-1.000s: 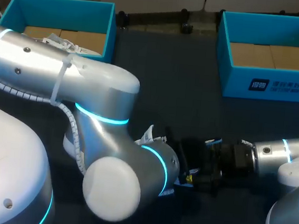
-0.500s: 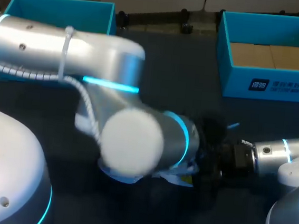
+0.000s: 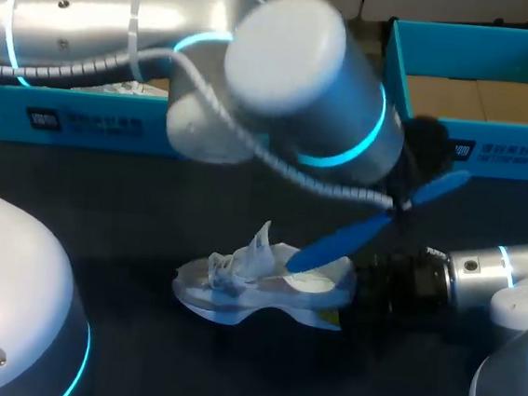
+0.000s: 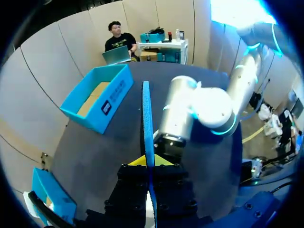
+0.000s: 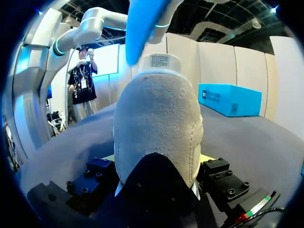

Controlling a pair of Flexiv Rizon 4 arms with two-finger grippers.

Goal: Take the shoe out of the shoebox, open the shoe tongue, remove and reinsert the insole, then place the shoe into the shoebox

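A white and pale-blue shoe [image 3: 255, 286] lies on the dark table, its tongue standing up. My right gripper [image 3: 353, 293] is shut on its heel. In the right wrist view the grey heel [image 5: 156, 123] fills the space between the fingers of that gripper [image 5: 159, 159]. My left gripper [image 3: 425, 143] hangs above and to the right of the shoe, shut on a blue insole [image 3: 354, 235]. The insole slants down, its low end just over the shoe's opening. In the left wrist view the insole [image 4: 146, 118] shows edge-on between the left gripper's [image 4: 148, 164] yellow tips. It also shows above the heel [image 5: 142, 23].
A blue shoebox [image 3: 84, 123] stands at the back left behind my left arm, with a white shoe inside. A second blue box [image 3: 475, 148] with a cardboard floor stands at the back right. My left arm's big elbow [image 3: 294, 79] hangs over the table's middle.
My left arm has swung up and back from low over the shoe, drawing the blue insole upward out of it. The shoe now shows. My right gripper has stayed on the heel.
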